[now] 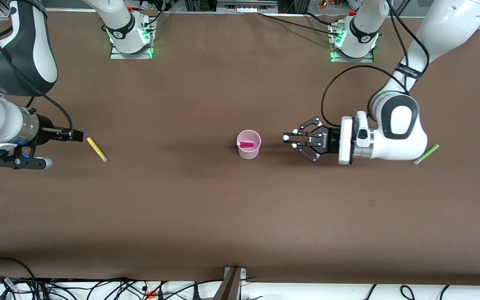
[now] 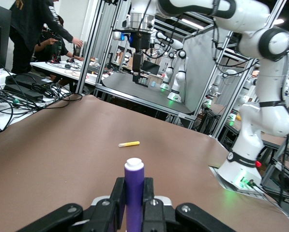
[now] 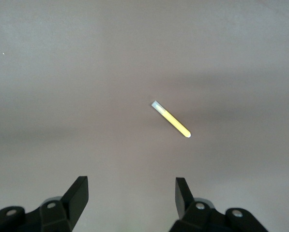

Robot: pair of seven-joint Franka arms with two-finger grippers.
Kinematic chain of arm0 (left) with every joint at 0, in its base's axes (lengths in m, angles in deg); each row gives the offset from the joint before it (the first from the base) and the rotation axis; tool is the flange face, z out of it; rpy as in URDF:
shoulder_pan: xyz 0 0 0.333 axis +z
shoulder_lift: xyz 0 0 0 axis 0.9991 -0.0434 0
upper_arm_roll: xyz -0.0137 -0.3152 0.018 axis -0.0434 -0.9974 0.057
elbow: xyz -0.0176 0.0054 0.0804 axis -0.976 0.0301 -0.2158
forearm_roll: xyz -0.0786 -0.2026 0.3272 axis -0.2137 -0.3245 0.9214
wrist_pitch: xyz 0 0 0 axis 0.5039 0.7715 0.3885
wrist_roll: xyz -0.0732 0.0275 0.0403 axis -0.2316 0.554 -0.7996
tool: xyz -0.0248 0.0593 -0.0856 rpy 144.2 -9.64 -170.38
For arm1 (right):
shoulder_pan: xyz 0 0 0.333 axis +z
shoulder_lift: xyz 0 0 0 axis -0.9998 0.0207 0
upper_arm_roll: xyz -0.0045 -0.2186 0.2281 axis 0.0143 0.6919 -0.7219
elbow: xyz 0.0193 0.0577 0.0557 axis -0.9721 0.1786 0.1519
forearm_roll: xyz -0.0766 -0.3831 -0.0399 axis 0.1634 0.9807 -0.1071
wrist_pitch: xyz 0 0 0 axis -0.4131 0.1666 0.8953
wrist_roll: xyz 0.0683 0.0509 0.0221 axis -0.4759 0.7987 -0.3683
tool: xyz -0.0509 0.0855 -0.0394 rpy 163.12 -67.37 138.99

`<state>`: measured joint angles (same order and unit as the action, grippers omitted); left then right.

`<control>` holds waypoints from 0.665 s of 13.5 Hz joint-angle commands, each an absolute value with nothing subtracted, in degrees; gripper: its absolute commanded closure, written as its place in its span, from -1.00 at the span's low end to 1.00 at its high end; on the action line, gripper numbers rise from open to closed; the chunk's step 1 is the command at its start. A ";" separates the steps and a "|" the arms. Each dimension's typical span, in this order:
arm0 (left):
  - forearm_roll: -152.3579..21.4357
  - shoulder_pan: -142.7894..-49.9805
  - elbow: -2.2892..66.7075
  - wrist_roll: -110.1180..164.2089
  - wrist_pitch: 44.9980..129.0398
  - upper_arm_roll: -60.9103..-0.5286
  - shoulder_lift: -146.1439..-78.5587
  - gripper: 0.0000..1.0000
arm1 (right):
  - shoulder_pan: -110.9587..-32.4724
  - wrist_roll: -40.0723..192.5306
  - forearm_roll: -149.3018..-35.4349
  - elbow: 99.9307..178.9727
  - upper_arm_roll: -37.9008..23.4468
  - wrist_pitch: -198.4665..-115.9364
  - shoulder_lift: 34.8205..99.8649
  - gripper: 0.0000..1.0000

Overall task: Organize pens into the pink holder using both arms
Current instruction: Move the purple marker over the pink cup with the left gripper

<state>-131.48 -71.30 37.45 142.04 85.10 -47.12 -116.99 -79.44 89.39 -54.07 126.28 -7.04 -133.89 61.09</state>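
I judge I'm mid-delivery: the left gripper (image 1: 286,138) is clamped on the slim purple marker pen (image 2: 133,191), held upright just beside the small translucent pink round cup (image 1: 248,145), which already holds the magenta-pink pen (image 1: 246,144). Next I must carry the purple pen over the cup and let it go. The light green pen (image 1: 426,154) lies by the left arm's wrist. The right gripper (image 3: 132,195), fingers apart, hangs over the table near the yellow pen (image 1: 97,149).

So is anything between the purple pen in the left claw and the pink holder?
Nothing visible. The left claw holds the purple pen beside the pink holder, with only bare table between them.
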 commanded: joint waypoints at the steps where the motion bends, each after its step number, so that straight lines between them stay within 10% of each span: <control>1: -135.04 -73.52 38.85 148.01 90.42 -47.64 -118.62 1.00 | -78.97 88.29 -54.56 138.68 -6.44 -140.19 52.58 -0.66; 9: -143.03 -82.84 38.15 152.14 99.75 -47.55 -124.95 1.00 | -78.97 88.21 -54.56 138.52 -5.91 -141.34 52.67 -0.98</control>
